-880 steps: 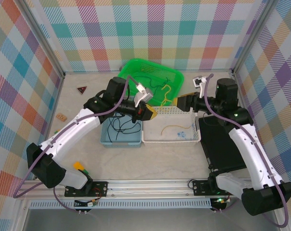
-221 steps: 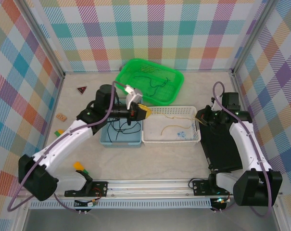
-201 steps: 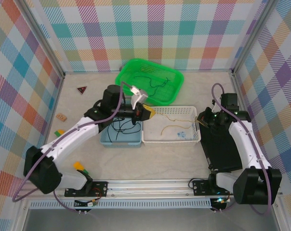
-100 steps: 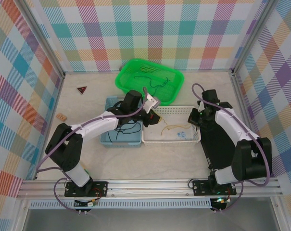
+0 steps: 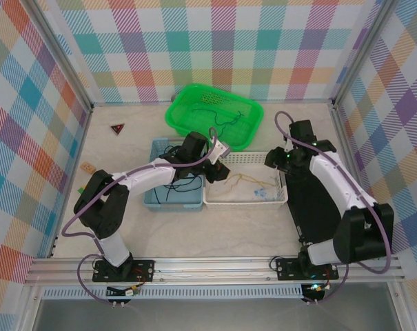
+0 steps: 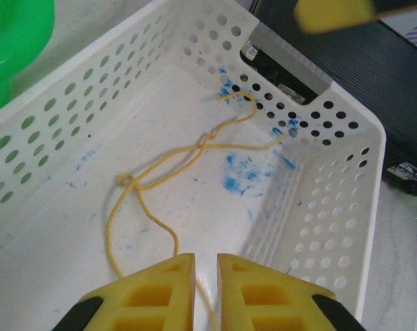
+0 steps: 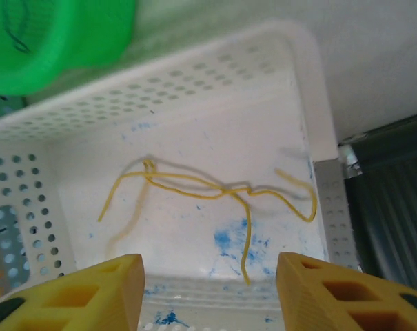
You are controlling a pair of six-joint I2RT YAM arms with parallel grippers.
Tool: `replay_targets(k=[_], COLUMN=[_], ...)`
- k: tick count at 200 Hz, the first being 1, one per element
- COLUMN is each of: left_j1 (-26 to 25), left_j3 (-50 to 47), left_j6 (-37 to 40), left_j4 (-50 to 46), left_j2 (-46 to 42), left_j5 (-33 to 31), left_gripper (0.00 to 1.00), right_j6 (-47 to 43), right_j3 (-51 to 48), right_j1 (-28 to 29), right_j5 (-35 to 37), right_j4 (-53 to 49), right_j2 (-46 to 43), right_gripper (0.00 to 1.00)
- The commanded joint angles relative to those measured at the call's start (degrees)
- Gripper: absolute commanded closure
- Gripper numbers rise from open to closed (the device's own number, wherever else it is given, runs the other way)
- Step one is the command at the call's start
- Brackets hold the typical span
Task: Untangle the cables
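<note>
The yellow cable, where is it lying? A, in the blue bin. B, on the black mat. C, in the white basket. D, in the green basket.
C: the yellow cable lies on the floor of the white basket with the holed walls.

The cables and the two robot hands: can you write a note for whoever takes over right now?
Left gripper: over the white basket, fingers nearly together; the yellow cable runs toward the gap, grip unclear.
Right gripper: open, empty, over the same basket.
Done: yellow cable alone in the white basket; black cable in the blue basket.
Left: thin dark cables in the green basket to sort; the yellow one crosses itself.
</note>
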Motion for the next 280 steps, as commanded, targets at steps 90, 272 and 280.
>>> replay_targets(k=[90,272,280], left_j1=[2.3,30.7,31.6], left_j3=[2.0,-32.9,-35.2], left_j6=[0.7,-21.8,-24.8], left_j4=[-1.3,4.1,3.7], left_j2=[-9.4,-53.0,-52.6], left_j5=[0.7,-59.1,-63.3], left_gripper=[0.14,0.00,0.00], right_j6=[-3.4,-15.6,-15.7], right_j3=[0.2,-27.8,-29.5], right_j1=[-5.6,-6.9,-7.0], right_j5=[3.3,12.9,14.0], right_j4=[-0.9,34.1,36.0], right_j2=[-13.9,-30.7,-30.1], right_gripper=[0.30,0.01,0.01])
